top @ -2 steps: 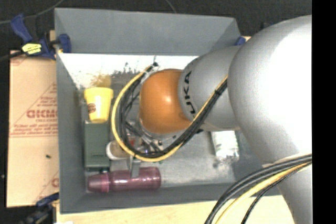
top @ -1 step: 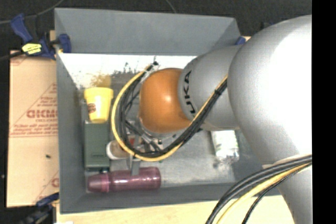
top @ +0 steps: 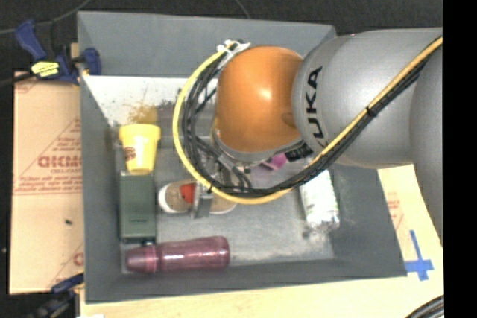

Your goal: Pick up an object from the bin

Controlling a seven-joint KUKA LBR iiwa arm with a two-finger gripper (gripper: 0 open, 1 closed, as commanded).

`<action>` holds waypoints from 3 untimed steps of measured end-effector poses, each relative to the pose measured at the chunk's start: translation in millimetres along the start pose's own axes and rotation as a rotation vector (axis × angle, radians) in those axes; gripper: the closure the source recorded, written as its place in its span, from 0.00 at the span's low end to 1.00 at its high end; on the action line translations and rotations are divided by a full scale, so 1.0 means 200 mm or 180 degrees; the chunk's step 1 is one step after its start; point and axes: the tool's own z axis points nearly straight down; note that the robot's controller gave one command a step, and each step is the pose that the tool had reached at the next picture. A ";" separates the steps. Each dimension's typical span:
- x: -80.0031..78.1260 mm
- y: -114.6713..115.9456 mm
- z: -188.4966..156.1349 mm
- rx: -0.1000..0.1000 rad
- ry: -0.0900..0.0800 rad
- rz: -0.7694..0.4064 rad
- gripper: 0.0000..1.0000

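On the left of your bin (top: pixel 209 41) sit a yellow cup (top: pixel 139 147) and a dark green box (top: pixel 137 206). Below them lies a purple bottle (top: pixel 179 255). A small round red and white thing (top: pixel 179 196) lies in the middle, just beside the arm's orange cover (top: pixel 253 97). You cannot tell if the jaws are open or closed. A white bottle (top: pixel 319 201) lies on the right.

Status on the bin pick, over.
Gripper low mid-bin, at the small round jar with red contents. Hold not confirmed. Close by: dark green box, maroon bottle.
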 end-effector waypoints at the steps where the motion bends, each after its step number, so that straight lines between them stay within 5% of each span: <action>1: 0.01 0.00 0.01 0.0002 0.0020 0.0005 1.00; 3: 0.03 -0.05 0.15 -0.0003 0.0000 -0.0052 1.00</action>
